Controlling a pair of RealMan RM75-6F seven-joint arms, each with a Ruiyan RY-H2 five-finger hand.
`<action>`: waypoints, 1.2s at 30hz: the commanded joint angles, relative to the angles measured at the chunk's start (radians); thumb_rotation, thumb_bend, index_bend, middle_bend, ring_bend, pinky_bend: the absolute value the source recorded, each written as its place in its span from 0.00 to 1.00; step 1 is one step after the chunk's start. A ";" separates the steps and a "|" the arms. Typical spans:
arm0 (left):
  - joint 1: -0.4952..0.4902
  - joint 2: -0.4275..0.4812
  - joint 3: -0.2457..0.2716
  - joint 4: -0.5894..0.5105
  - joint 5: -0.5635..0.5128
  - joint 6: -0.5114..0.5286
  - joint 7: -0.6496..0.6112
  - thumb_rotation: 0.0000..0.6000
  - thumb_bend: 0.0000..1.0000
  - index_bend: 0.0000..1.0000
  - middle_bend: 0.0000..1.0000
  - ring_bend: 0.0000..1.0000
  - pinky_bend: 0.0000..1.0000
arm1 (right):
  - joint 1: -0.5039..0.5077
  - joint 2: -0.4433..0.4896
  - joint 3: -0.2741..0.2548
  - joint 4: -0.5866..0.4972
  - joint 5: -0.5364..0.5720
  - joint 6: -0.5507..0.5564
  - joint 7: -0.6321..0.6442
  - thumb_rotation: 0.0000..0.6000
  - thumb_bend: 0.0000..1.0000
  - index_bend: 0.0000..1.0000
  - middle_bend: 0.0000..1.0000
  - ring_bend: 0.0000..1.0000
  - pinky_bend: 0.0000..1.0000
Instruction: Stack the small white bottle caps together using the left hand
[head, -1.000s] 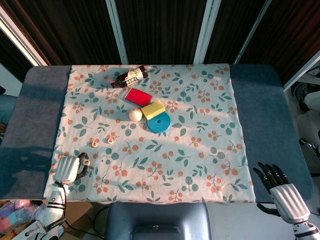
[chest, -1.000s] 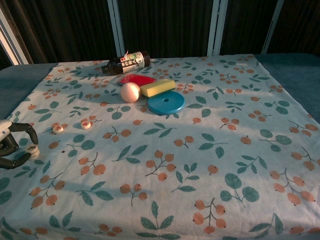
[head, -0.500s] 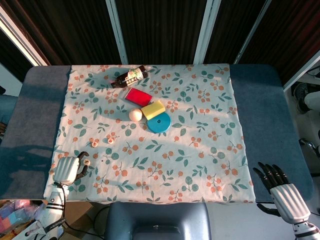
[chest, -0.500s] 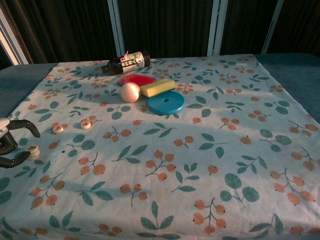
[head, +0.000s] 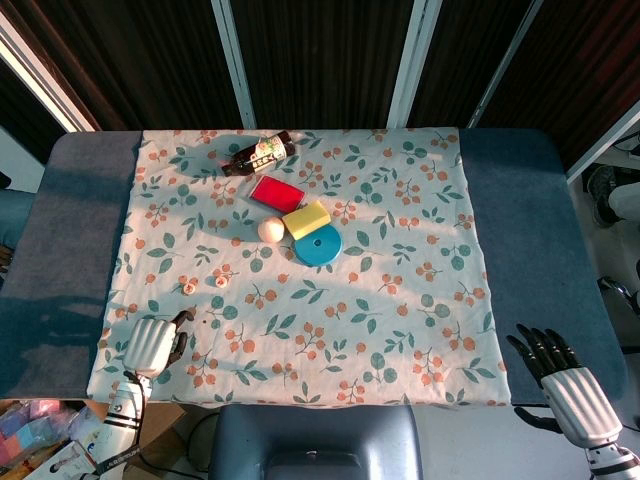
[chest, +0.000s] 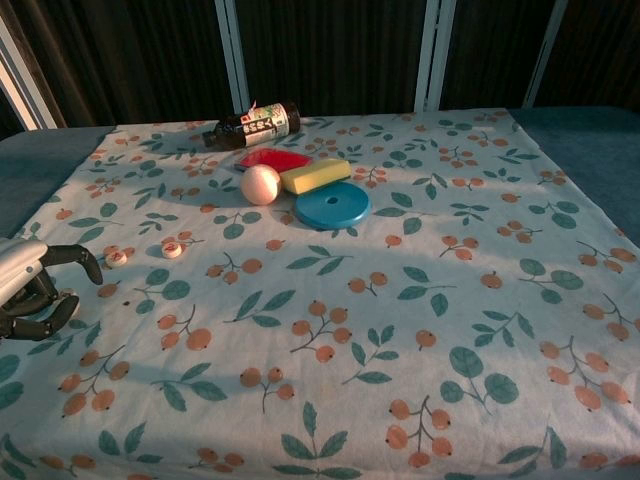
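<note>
Two small white bottle caps lie apart on the floral cloth at the left, one (head: 190, 287) (chest: 116, 258) nearer the edge and one (head: 221, 281) (chest: 172, 249) to its right. My left hand (head: 152, 345) (chest: 32, 292) sits at the cloth's front-left corner, one finger stretched forward and the others curled low over the cloth. A third cap lay here in the earlier frames; the fingers now partly hide it, so I cannot tell whether it is held. My right hand (head: 568, 385) hangs off the front-right corner, fingers spread and holding nothing.
Further back sit a blue disc (head: 317, 244), a yellow block (head: 306, 218), a red piece (head: 276, 192), a pale ball (head: 270, 229) and a brown bottle (head: 258, 154) lying on its side. The cloth (head: 400, 300) covers a blue-grey table.
The left hand let its fingers off the third cap, then slid right and forward over it. That cap is now partly hidden. The right hand has not moved.
</note>
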 joint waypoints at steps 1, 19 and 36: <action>0.003 -0.022 0.005 0.028 0.007 0.016 0.034 1.00 0.56 0.42 1.00 1.00 1.00 | 0.000 0.001 0.000 0.001 0.000 0.000 0.002 1.00 0.18 0.00 0.00 0.00 0.00; 0.022 -0.065 0.022 0.132 0.011 0.016 0.066 1.00 0.56 0.44 1.00 1.00 1.00 | 0.001 0.000 0.001 -0.002 0.002 -0.002 -0.001 1.00 0.18 0.00 0.00 0.00 0.00; 0.032 -0.064 0.016 0.153 0.002 0.008 0.059 1.00 0.56 0.44 1.00 1.00 1.00 | -0.001 0.001 0.001 -0.003 0.001 0.001 -0.002 1.00 0.18 0.00 0.00 0.00 0.00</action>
